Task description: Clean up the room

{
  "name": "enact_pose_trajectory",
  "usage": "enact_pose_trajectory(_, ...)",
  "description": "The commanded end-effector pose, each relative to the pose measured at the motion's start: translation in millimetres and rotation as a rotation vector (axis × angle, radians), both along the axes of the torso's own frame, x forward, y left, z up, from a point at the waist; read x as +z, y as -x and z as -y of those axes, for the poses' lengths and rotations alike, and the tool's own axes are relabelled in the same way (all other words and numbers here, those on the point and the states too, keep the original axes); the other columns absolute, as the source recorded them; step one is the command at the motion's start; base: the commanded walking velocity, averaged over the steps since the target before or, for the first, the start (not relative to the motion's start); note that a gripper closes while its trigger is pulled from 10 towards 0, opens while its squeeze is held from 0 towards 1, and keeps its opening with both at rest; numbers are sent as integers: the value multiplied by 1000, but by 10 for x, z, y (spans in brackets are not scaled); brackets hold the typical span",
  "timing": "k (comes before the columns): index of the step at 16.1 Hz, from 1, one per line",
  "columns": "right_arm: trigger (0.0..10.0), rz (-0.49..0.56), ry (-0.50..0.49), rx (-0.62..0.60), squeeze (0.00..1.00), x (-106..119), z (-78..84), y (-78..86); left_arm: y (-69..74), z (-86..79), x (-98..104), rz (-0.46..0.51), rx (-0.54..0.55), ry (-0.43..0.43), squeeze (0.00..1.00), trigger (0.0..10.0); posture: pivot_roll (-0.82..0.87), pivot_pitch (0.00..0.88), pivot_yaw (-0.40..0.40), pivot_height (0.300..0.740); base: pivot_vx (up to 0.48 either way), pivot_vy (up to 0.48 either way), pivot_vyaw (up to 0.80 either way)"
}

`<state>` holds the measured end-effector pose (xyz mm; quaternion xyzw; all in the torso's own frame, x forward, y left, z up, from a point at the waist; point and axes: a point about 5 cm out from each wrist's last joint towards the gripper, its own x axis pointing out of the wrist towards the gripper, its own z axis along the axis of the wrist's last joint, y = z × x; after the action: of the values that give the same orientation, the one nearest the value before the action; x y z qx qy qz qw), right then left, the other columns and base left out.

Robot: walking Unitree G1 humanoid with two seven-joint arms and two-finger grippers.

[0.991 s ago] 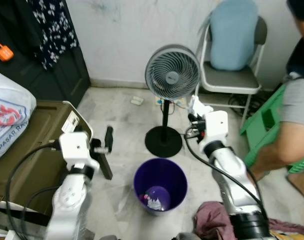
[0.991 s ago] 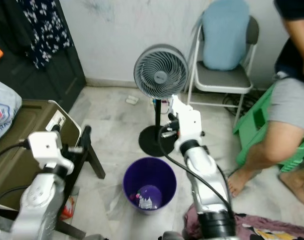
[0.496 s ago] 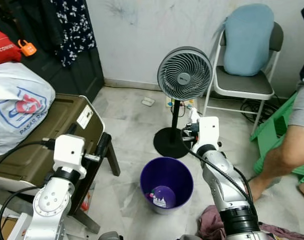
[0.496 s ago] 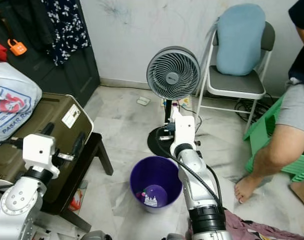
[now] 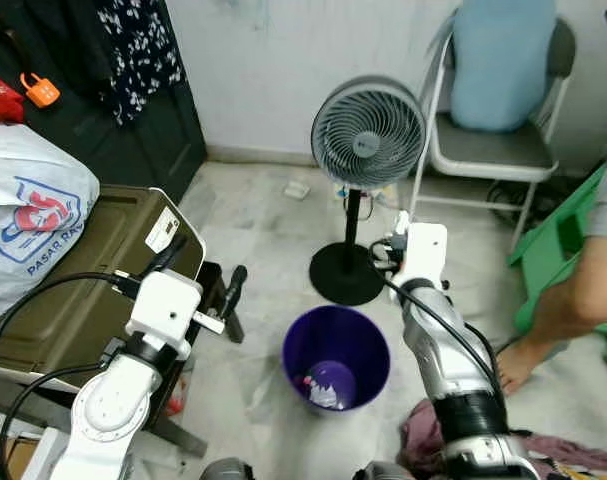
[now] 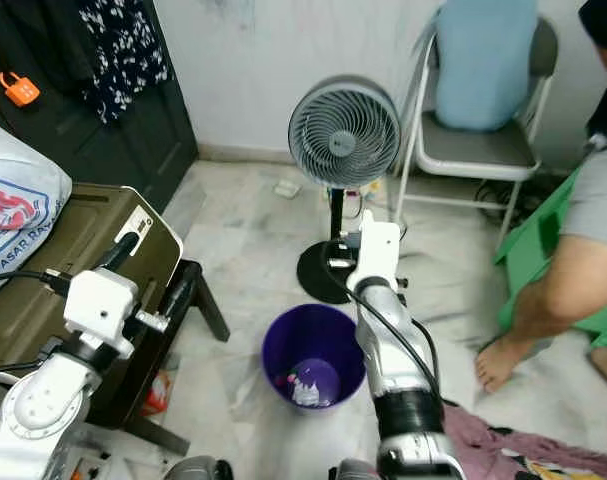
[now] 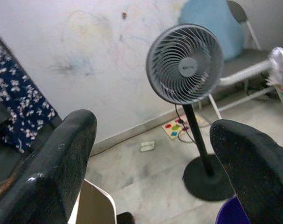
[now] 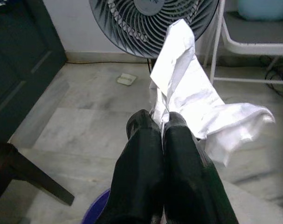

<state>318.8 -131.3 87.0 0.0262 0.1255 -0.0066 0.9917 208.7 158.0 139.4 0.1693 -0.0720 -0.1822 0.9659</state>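
**White wrapper pinched above the purple bin**

My right end effector [image 8: 162, 122] is clenched on a crumpled white wrapper [image 8: 188, 91], my two black fingers [image 8: 139, 154] pressed together with the sheet sticking out past their tips. From my head I see that arm raised over the far rim of the purple trash bin [image 5: 335, 357], with the wrapper just in front of the pedestal fan [image 5: 368, 120] and its round black base [image 5: 347, 274]. The bin stands on the pale marble floor [image 5: 268, 225] and already holds some small scraps at its bottom.

My left end effector [image 7: 150, 154] is released, its fingers spread wide and gripping nothing, held up beside the olive suitcase [image 5: 83, 270] on my left, well apart from the bin. A white plastic shopping bag [image 5: 28, 225] with red and blue print sits on top of that suitcase.

Behind the fan, a folding chair [image 5: 488, 150] carries a light blue cushion [image 5: 503, 55] against the white wall. To my right a person's bare leg [image 5: 573, 300] rests next to a green crate [image 5: 553, 240]. Crumpled clothing [image 6: 483, 440] lies on the floor near my right side.
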Motion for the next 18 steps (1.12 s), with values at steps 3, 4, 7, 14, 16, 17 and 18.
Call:
enact_pose_trajectory(3, 10000, 21, -19, 11, 0, 35, -146, -115, 102, -172, 57, -23, -1, -76, 0, 10000, 106, 135, 108, 740, 0, 0, 0)
enact_pose_trajectory(4, 10000, 19, -21, 18, 0, 13, -203, -142, 133, -241, 71, -38, 16, -87, 0, 10000, 123, 144, 119, 740, 0, 0, 0)
enact_pose_trajectory(7, 10000, -3, -2, 4, 0, -58, -334, -185, 245, -315, 98, -67, 32, -112, 0, 10000, 177, 179, 143, 740, 0, 0, 0)
enact_pose_trajectory(14, 10000, -219, 17, -57, 0, -391, -632, -107, 435, -295, 232, -101, -6, -178, 0, 10000, 271, 252, 169, 740, 0, 0, 0)
enact_pose_trajectory(16, 10000, -276, 54, -73, 0, -498, -641, -47, 460, -326, 210, -144, 58, -112, 0, 10000, 278, 265, 166, 740, 0, 0, 0)
enact_pose_trajectory(17, 10000, -307, 81, -81, 0, -555, -636, -10, 444, -367, 196, -176, 124, -33, 0, 10000, 276, 273, 163, 740, 0, 0, 0)
enact_pose_trajectory(18, 10000, -313, 99, -85, 0, -568, -629, -1, 443, -370, 203, -173, 122, -42, 0, 10000, 275, 274, 162, 740, 0, 0, 0)
